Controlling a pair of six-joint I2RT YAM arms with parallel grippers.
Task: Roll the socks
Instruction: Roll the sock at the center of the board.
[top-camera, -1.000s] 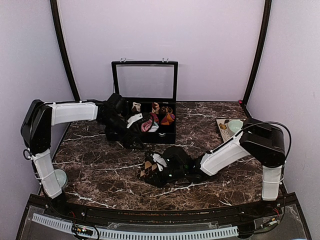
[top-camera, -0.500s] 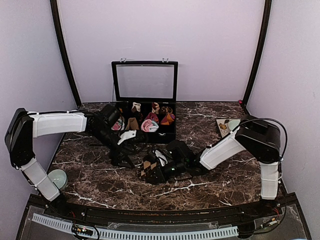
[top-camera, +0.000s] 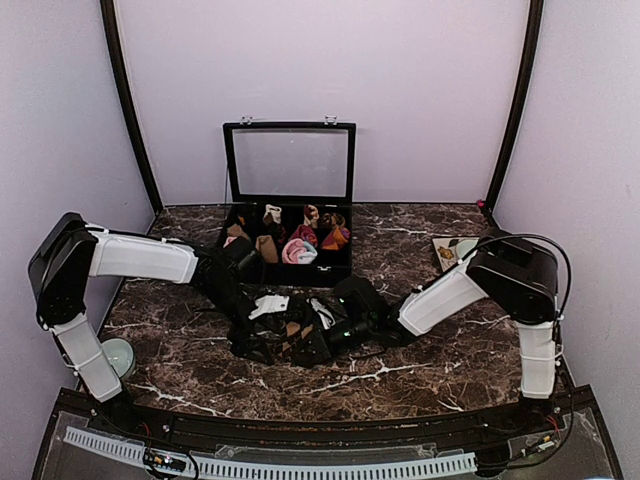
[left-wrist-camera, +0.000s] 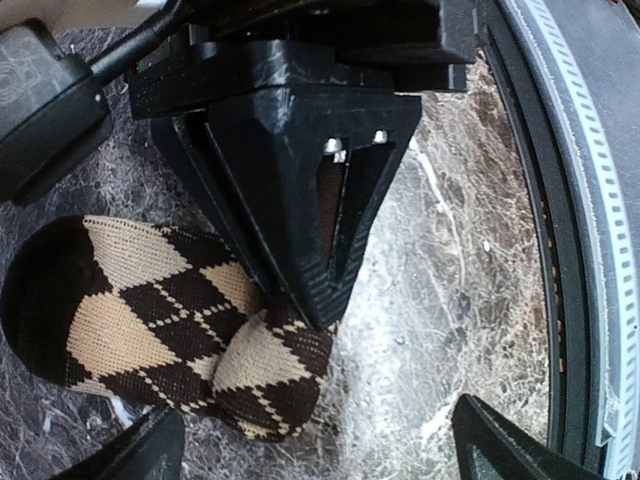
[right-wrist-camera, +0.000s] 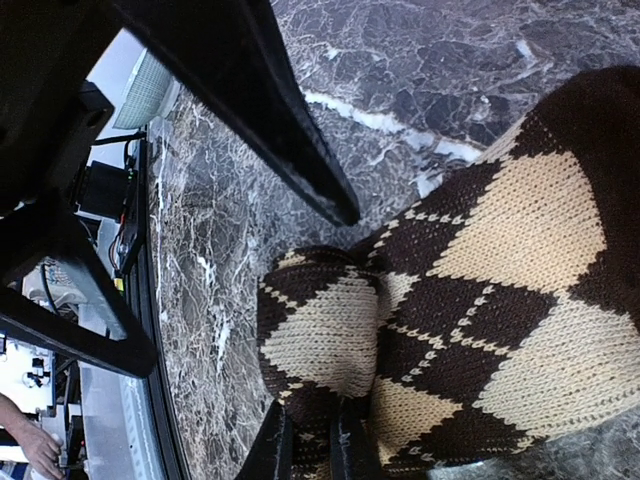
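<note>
A brown-and-beige diamond-pattern sock (left-wrist-camera: 150, 320) lies on the marble table, its end folded into a small roll (right-wrist-camera: 320, 320). My right gripper (right-wrist-camera: 312, 425) is shut on that folded end, seen as a black wedge (left-wrist-camera: 310, 200) in the left wrist view. My left gripper (left-wrist-camera: 320, 450) stands open just above the same end, one fingertip (left-wrist-camera: 150, 450) over the sock and the other (left-wrist-camera: 500, 445) over bare marble. From above, both grippers (top-camera: 270, 335) (top-camera: 318, 335) meet at the table's middle and hide most of the sock (top-camera: 293, 330).
A black box (top-camera: 335, 270) with its glass lid raised stands behind, holding several small sock rolls. A small plate with a pale bowl (top-camera: 465, 250) sits at the right edge. A round pale object (top-camera: 120, 355) lies near the left arm's base. The table's front rail (left-wrist-camera: 560, 200) runs close by.
My left arm has swung from the box down and forward to the sock, its gripper staying open. The right gripper has kept its hold in place.
</note>
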